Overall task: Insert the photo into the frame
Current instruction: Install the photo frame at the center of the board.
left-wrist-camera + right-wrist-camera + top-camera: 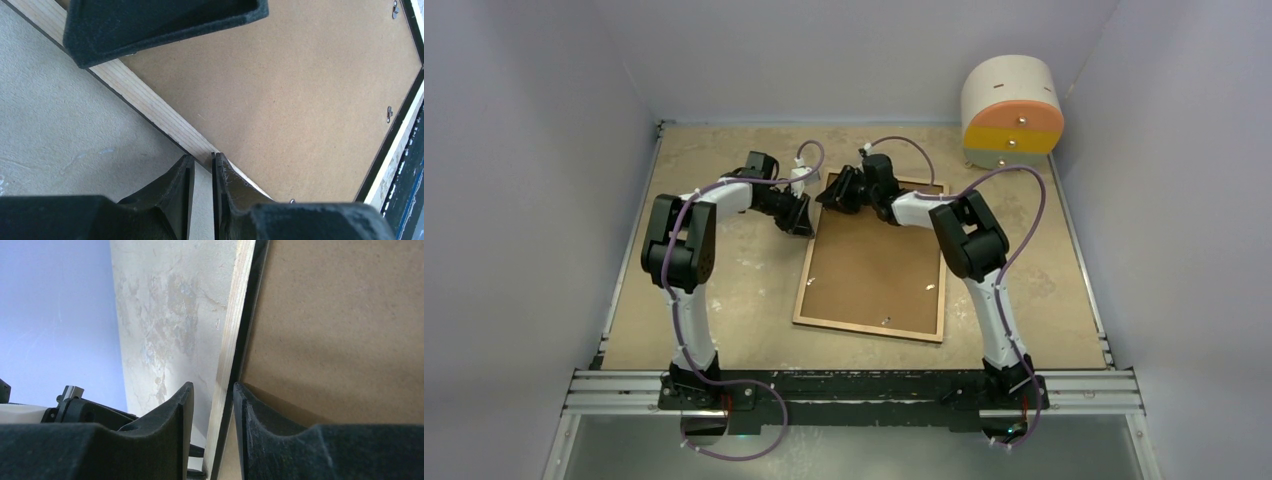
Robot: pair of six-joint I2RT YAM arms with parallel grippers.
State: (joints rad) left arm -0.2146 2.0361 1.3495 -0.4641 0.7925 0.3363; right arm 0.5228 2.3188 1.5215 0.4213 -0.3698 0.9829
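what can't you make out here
- photo: in no view; the board may cover it.
- frame front: top view, lies face down.
- frame's far edge: top view, partly under right claw.
- right claw's grip: right wrist, contact with rim unclear.

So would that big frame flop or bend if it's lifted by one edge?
Probably stiff: the frame has wooden rails and a backing board filling it. Being wide and thin, it would likely swing or twist if held at one edge only. The left fingers grip only a narrow, smooth-looking rail, so it might slip.
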